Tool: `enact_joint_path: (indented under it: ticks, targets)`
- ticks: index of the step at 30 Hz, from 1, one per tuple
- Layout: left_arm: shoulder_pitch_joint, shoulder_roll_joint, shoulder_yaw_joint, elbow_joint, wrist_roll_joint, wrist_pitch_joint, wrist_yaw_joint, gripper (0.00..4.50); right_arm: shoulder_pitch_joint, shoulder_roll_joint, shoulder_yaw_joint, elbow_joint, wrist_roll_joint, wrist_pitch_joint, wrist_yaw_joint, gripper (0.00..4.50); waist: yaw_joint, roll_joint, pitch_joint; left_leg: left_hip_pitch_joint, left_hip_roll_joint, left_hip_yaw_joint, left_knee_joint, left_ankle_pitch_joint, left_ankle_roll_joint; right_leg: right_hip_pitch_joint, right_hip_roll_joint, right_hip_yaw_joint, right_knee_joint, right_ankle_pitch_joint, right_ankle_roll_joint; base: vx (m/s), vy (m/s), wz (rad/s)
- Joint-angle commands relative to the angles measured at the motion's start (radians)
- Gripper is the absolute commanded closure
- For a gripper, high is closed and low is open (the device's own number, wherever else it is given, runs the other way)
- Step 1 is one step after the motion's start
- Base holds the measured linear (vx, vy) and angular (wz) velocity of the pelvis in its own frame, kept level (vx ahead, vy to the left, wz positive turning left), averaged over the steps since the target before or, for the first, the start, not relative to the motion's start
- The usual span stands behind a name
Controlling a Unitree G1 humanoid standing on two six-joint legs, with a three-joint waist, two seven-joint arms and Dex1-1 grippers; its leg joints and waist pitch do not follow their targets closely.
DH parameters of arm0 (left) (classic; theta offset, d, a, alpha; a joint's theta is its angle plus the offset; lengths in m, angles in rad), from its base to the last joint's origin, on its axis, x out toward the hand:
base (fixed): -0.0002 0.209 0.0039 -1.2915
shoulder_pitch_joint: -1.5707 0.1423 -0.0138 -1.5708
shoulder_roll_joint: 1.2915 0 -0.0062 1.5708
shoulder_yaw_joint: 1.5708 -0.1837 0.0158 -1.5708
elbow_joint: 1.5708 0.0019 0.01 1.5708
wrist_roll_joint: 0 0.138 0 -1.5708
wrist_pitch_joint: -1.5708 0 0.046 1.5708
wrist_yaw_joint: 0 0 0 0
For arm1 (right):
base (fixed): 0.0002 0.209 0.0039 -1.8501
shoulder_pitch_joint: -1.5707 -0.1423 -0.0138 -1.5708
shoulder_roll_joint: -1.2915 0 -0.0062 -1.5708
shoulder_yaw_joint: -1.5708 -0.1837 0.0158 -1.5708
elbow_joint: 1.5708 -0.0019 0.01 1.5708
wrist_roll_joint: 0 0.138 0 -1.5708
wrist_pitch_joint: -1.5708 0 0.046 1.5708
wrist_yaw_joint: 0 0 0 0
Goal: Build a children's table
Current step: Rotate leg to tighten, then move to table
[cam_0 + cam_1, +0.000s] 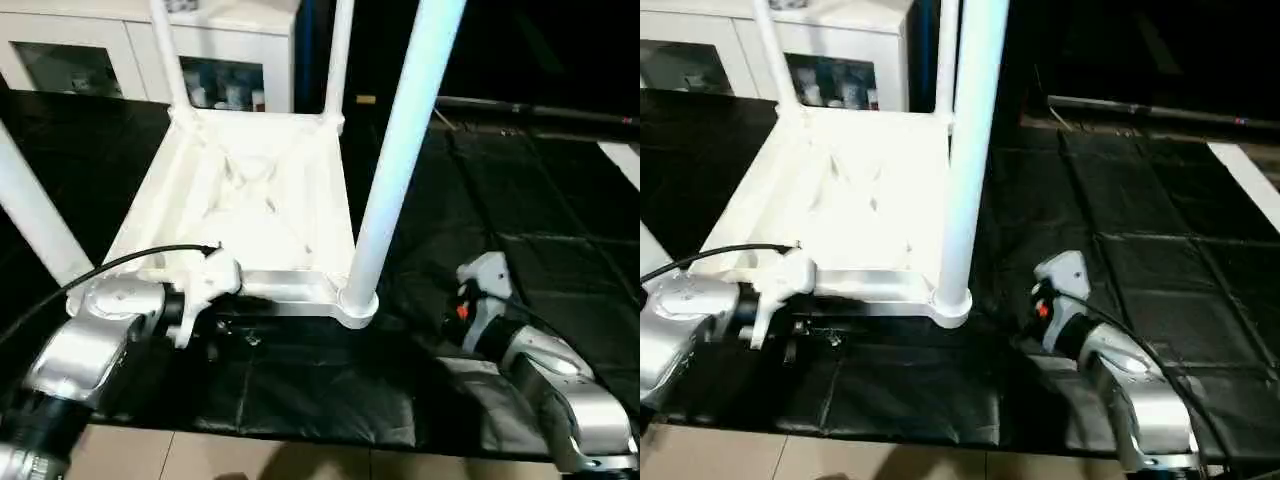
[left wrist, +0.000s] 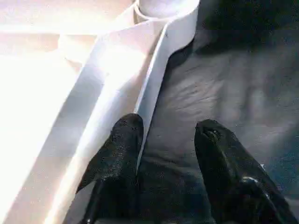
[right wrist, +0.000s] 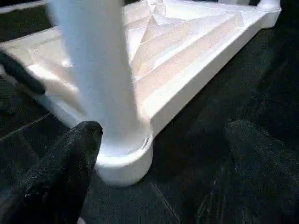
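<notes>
1. The children's table [image 1: 250,200] lies upside down on the black mat [image 1: 520,220], legs up, at the scene's centre.
2. The left hand [image 2: 163,140], fingers parted, straddles the frame's near edge at seven o'clock.
3. The right hand [image 3: 159,158], spread wide, sits near the near-right leg [image 1: 400,150], at four o'clock.
</notes>
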Motion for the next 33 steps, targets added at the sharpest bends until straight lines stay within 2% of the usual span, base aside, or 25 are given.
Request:
enact_joint_path:
  ticks: [1, 2, 3, 5, 9, 10, 11, 12, 13, 14, 16, 17, 18, 19, 20, 21, 22, 23, 24, 25, 26, 28, 30, 33]
  targets:
    - [-0.003, 0.033, -0.011, 0.044, 0.052, 0.014, 0.038, 2.12, 0.009, -0.008, -0.002, -0.014, 0.005, -0.002, 0.006, 0.0, 0.002, 0.012, -0.052, 0.004, 0.018, -0.006, -0.075, -0.302, -0.014, 0.041, -0.06, 0.045, -0.084, -0.403, -0.09, 0.0, 0.0, 0.0]
    - [0.0, 0.036, -0.011, 0.042, 0.048, 0.022, 0.035, 2.05, 0.012, -0.011, -0.001, -0.015, -0.002, -0.006, 0.002, 0.0, 0.002, 0.012, -0.052, 0.005, 0.019, -0.006, -0.075, -0.305, -0.016, 0.04, -0.06, 0.045, -0.086, -0.41, -0.089, 0.0, 0.0, 0.0]
    - [0.008, 0.045, -0.011, 0.03, 0.037, 0.036, 0.023, 1.96, 0.016, -0.015, 0.0, -0.016, -0.008, -0.009, -0.002, 0.0, -0.002, 0.01, -0.052, -0.001, 0.019, -0.009, -0.077, -0.299, -0.018, 0.043, -0.06, 0.044, -0.084, -0.409, -0.093, 0.0, 0.0, 0.0]
    - [0.035, 0.089, -0.016, 0.002, 0.035, 0.069, 0.01, 1.89, 0.029, -0.015, -0.012, -0.021, -0.005, -0.015, -0.005, 0.0, -0.002, 0.014, -0.053, 0.003, 0.02, -0.008, -0.076, -0.304, -0.019, 0.039, -0.059, 0.045, -0.083, -0.393, -0.101, 0.0, 0.0, 0.0]
    - [0.041, 0.104, -0.006, 0.024, 0.06, 0.039, 0.015, 1.55, 0.034, -0.022, -0.009, -0.025, 0.004, -0.022, -0.007, 0.0, -0.006, 0.013, -0.054, 0.005, 0.017, -0.005, -0.073, -0.307, -0.011, 0.038, -0.053, 0.046, -0.08, -0.36, -0.118, 0.0, 0.0, 0.0]
    - [0.048, 0.12, 0.012, 0.033, 0.054, 0.024, 0.012, 1.49, 0.041, -0.019, -0.01, -0.034, 0.013, -0.021, -0.006, 0.0, -0.004, 0.02, -0.054, 0.006, 0.016, -0.006, -0.072, -0.306, -0.011, 0.037, -0.054, 0.046, -0.08, -0.358, -0.119, 0.0, 0.0, 0.0]
    - [0.065, 0.13, 0.045, 0.003, 0.012, 0.035, -0.001, 1.34, 0.047, -0.017, -0.01, -0.04, 0.009, -0.031, -0.01, 0.0, -0.005, 0.02, -0.056, 0.005, 0.018, -0.007, -0.072, -0.301, -0.013, 0.039, -0.054, 0.046, -0.077, -0.341, -0.123, 0.0, 0.0, 0.0]
    - [0.066, 0.13, 0.047, 0.002, 0.01, 0.036, -0.002, 1.34, 0.047, -0.017, -0.01, -0.04, 0.009, -0.031, -0.01, 0.0, -0.003, 0.021, -0.057, 0.009, 0.02, -0.005, -0.072, -0.298, -0.014, 0.036, -0.054, 0.047, -0.075, -0.314, -0.136, 0.0, 0.0, 0.0]
    - [0.078, 0.127, 0.073, -0.031, -0.032, 0.056, -0.013, 1.22, 0.05, -0.013, -0.011, -0.044, 0.012, -0.03, -0.012, 0.0, -0.002, 0.022, -0.059, 0.012, 0.021, -0.004, -0.07, -0.295, -0.015, 0.034, -0.053, 0.048, -0.071, -0.287, -0.15, 0.0, 0.0, 0.0]
    - [0.086, 0.126, 0.09, -0.054, -0.061, 0.071, -0.02, 1.12, 0.053, -0.011, -0.011, -0.047, 0.015, -0.029, -0.013, 0.0, -0.002, 0.022, -0.057, 0.01, 0.021, -0.004, -0.072, -0.294, -0.016, 0.036, -0.051, 0.047, -0.066, -0.25, -0.173, 0.0, 0.0, 0.0]
    - [0.112, 0.096, 0.157, -0.141, -0.181, 0.144, -0.027, 1.0, 0.053, 0.005, -0.017, -0.057, 0.021, -0.022, -0.037, 0.0, 0.002, 0.026, -0.056, 0.016, 0.022, -0.001, -0.071, -0.316, -0.021, 0.033, -0.053, 0.048, -0.064, -0.243, -0.194, 0.0, 0.0, 0.0]
    - [0.133, 0.055, 0.22, -0.206, -0.289, 0.216, -0.013, 0.97, 0.051, 0.019, -0.019, -0.065, 0.026, -0.013, -0.058, 0.0, 0.002, 0.027, -0.056, 0.012, 0.024, -0.002, -0.072, -0.32, -0.029, 0.036, -0.054, 0.047, -0.059, -0.237, -0.209, 0.0, 0.0, 0.0]
    - [0.144, 0.027, 0.252, -0.225, -0.333, 0.232, 0.008, 0.75, 0.048, 0.029, -0.023, -0.067, 0.023, -0.016, -0.077, 0.0, 0.004, 0.029, -0.055, 0.013, 0.022, -0.002, -0.072, -0.329, -0.03, 0.034, -0.051, 0.045, -0.063, -0.245, -0.211, 0.0, 0.0, 0.0]
    - [0.151, 0.008, 0.272, -0.234, -0.355, 0.235, 0.024, 0.75, 0.045, 0.037, -0.026, -0.067, 0.02, -0.021, -0.091, 0.0, 0.004, 0.029, -0.055, 0.013, 0.022, -0.002, -0.072, -0.329, -0.03, 0.034, -0.051, 0.045, -0.063, -0.245, -0.211, 0.0, 0.0, 0.0]
    - [0.171, -0.034, 0.306, -0.249, -0.38, 0.227, 0.074, 0.58, 0.039, 0.06, -0.04, -0.066, 0.019, -0.018, -0.133, 0.0, 0.002, 0.025, -0.053, 0.008, 0.018, -0.002, -0.072, -0.346, -0.026, 0.038, -0.05, 0.044, -0.069, -0.281, -0.194, 0.0, 0.0, 0.0]
    - [0.171, -0.035, 0.307, -0.249, -0.38, 0.227, 0.075, 0.58, 0.039, 0.06, -0.04, -0.066, 0.019, -0.018, -0.133, 0.0, -0.001, 0.022, -0.052, 0.006, 0.016, -0.003, -0.072, -0.347, -0.022, 0.039, -0.05, 0.043, -0.074, -0.313, -0.171, 0.0, 0.0, 0.0]
    - [0.19, -0.088, 0.329, -0.272, -0.382, 0.216, 0.158, 0.54, 0.039, 0.074, -0.044, -0.073, 0.015, -0.025, -0.156, 0.0, -0.001, 0.021, -0.053, 0.006, 0.014, -0.003, -0.072, -0.344, -0.019, 0.04, -0.049, 0.043, -0.076, -0.33, -0.157, 0.0, 0.0, 0.0]
    - [0.205, -0.135, 0.34, -0.293, -0.365, 0.215, 0.239, 0.54, 0.044, 0.08, -0.038, -0.08, -0.005, -0.036, -0.177, 0.0, -0.005, 0.025, -0.052, 0.002, 0.017, -0.005, -0.072, -0.339, -0.023, 0.041, -0.049, 0.044, -0.077, -0.331, -0.148, 0.0, 0.0, 0.0]
    - [0.208, -0.146, 0.342, -0.298, -0.359, 0.216, 0.258, 0.28, 0.045, 0.081, -0.037, -0.082, -0.011, -0.039, -0.182, 0.0, -0.004, 0.022, -0.051, 0.003, 0.017, -0.004, -0.071, -0.337, -0.022, 0.039, -0.048, 0.042, -0.082, -0.35, -0.135, 0.0, 0.0, 0.0]
    - [0.228, -0.21, 0.353, -0.329, -0.333, 0.241, 0.365, 0.2, 0.053, 0.099, -0.035, -0.089, -0.026, -0.062, -0.211, 0.0, -0.005, 0.023, -0.054, 0.002, 0.018, -0.004, -0.069, -0.331, -0.02, 0.039, -0.05, 0.044, -0.083, -0.36, -0.123, 0.0, 0.0, 0.0]
    - [0.24, -0.246, 0.356, -0.349, -0.319, 0.252, 0.42, 0.2, 0.058, 0.119, -0.043, -0.093, -0.024, -0.08, -0.232, 0.0, -0.006, 0.025, -0.055, 0.001, 0.02, -0.004, -0.069, -0.325, -0.022, 0.04, -0.05, 0.044, -0.08, -0.348, -0.122, 0.0, 0.0, 0.0]
    - [0.262, -0.299, 0.354, -0.376, -0.292, 0.267, 0.501, 0.1, 0.062, 0.162, -0.07, -0.096, -0.035, -0.088, -0.313, 0.0, -0.007, 0.02, -0.055, -0.002, 0.018, -0.005, -0.071, -0.317, -0.015, 0.04, -0.048, 0.044, -0.085, -0.358, -0.105, 0.0, 0.0, 0.0]
    - [0.29, -0.343, 0.349, -0.389, -0.271, 0.248, 0.564, 0.1, 0.073, 0.167, -0.062, -0.101, -0.081, -0.084, -0.369, 0.0, -0.007, 0.017, -0.053, -0.003, 0.017, -0.006, -0.07, -0.3, -0.017, 0.039, -0.044, 0.044, -0.085, -0.356, -0.089, 0.0, 0.0, 0.0]
    - [0.324, -0.368, 0.328, -0.377, -0.221, 0.218, 0.629, 0.1, 0.103, 0.162, -0.043, -0.103, -0.089, -0.05, -0.375, 0.0, -0.006, 0.017, -0.054, -0.004, 0.015, -0.005, -0.069, -0.306, -0.008, 0.037, -0.039, 0.044, -0.086, -0.336, -0.068, 0.0, 0.0, 0.0]
